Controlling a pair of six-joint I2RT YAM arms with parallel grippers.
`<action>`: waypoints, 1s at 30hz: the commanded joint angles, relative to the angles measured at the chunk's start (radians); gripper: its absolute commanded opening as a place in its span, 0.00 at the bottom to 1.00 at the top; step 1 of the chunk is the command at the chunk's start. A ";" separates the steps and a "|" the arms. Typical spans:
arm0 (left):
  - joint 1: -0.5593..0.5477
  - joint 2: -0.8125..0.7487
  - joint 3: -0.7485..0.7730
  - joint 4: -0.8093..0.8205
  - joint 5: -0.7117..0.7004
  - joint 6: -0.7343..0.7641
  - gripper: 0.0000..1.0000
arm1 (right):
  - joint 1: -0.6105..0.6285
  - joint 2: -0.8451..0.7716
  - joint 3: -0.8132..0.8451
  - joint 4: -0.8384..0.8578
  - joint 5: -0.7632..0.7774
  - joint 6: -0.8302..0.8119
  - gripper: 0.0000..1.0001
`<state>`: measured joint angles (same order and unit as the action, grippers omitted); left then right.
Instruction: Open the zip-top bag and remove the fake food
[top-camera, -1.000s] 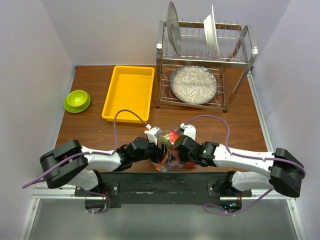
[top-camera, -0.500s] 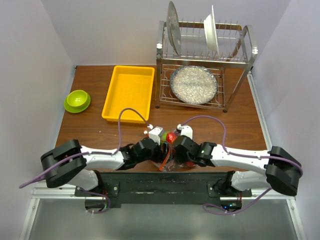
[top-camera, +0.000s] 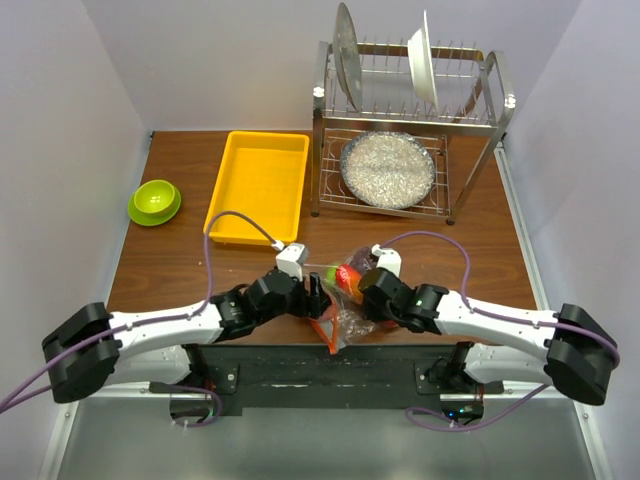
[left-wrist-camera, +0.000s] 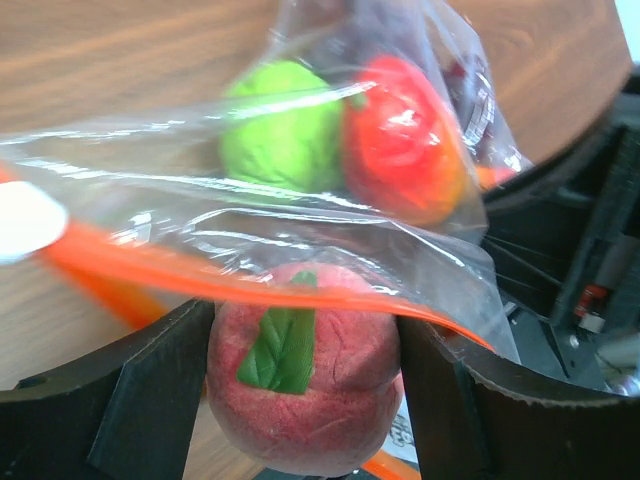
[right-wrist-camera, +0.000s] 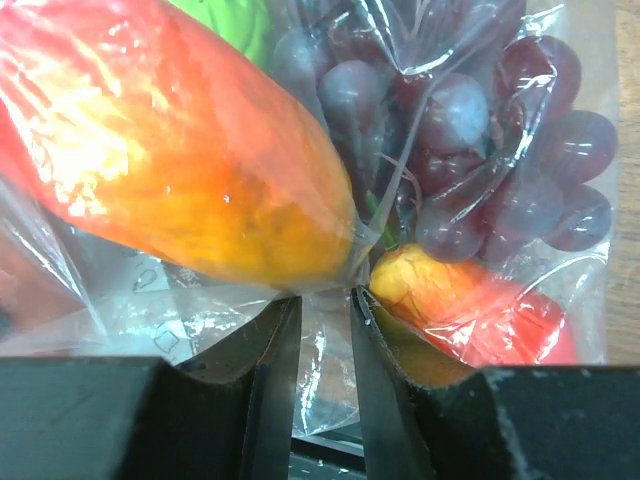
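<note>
The zip-top bag (top-camera: 347, 313) lies at the table's near edge between both grippers, its orange zip strip (left-wrist-camera: 250, 285) stretched across the left wrist view. My left gripper (left-wrist-camera: 305, 375) is shut on the pink peach (left-wrist-camera: 330, 400), which has a green leaf and sits at the bag's mouth. Behind it, inside the bag, are the green fruit (left-wrist-camera: 275, 135) and the red-orange mango (left-wrist-camera: 400, 140). My right gripper (right-wrist-camera: 320, 320) is shut on a fold of the bag (right-wrist-camera: 330, 385). The orange-red piece (right-wrist-camera: 190, 170) and purple grapes (right-wrist-camera: 470, 130) lie just beyond it.
A yellow tray (top-camera: 258, 186) lies at the back left and a lime-green bowl (top-camera: 155, 201) at the far left. A metal dish rack (top-camera: 410, 130) with plates and a silvery pan stands at the back right. The table's black front edge runs just below the bag.
My left arm has drawn back to the left with the peach. The bag has stretched out and its zip strip shows more. The right gripper has kept its hold and barely moved.
</note>
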<state>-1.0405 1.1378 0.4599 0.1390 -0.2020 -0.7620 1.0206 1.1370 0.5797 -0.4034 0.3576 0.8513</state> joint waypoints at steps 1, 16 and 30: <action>0.033 -0.101 0.046 -0.137 -0.128 0.029 0.38 | -0.004 -0.040 -0.003 -0.009 0.018 0.014 0.30; 0.347 -0.052 0.330 -0.337 -0.234 0.167 0.38 | -0.004 -0.063 0.025 0.014 -0.019 -0.018 0.31; 0.698 0.388 0.581 -0.101 -0.063 0.193 0.56 | -0.004 -0.082 0.078 0.003 -0.039 -0.049 0.31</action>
<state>-0.3859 1.4494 0.9546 -0.0647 -0.3130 -0.5816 1.0199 1.0771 0.6052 -0.4046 0.3214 0.8230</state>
